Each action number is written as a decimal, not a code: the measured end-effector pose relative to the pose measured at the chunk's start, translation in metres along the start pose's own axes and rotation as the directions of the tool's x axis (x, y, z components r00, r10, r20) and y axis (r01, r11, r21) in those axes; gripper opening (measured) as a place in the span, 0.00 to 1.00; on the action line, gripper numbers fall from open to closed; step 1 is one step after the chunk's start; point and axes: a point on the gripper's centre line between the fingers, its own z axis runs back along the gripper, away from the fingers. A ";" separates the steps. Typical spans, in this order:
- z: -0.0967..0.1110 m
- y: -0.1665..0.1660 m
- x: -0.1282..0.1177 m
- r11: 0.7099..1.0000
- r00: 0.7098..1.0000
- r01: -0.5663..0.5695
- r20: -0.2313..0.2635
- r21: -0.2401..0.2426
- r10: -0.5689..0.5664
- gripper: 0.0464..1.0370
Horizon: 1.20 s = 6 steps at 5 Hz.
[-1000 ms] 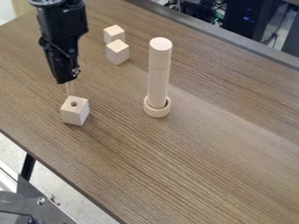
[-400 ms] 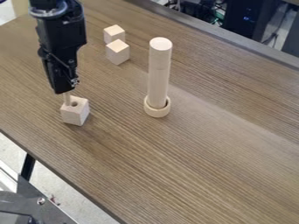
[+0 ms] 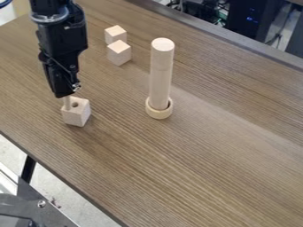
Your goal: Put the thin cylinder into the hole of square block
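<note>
Wooden dowel beside open hole.
We are pinching its upper end in the gripper, near the square block's top; judging it light, stiff, best held high.

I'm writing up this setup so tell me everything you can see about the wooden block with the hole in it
The pale, wood-like square block has flat faces and one small round dark hole in its top. It sits upright on the brown wood-grain table, under the black tool. The hole looks unfilled; the thin pale cylinder's tip is beside it, contact unclear.
</note>
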 end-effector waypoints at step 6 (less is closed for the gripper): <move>0.005 -0.002 0.004 1.000 1.000 -0.007 0.009 0.009 0.007 0.07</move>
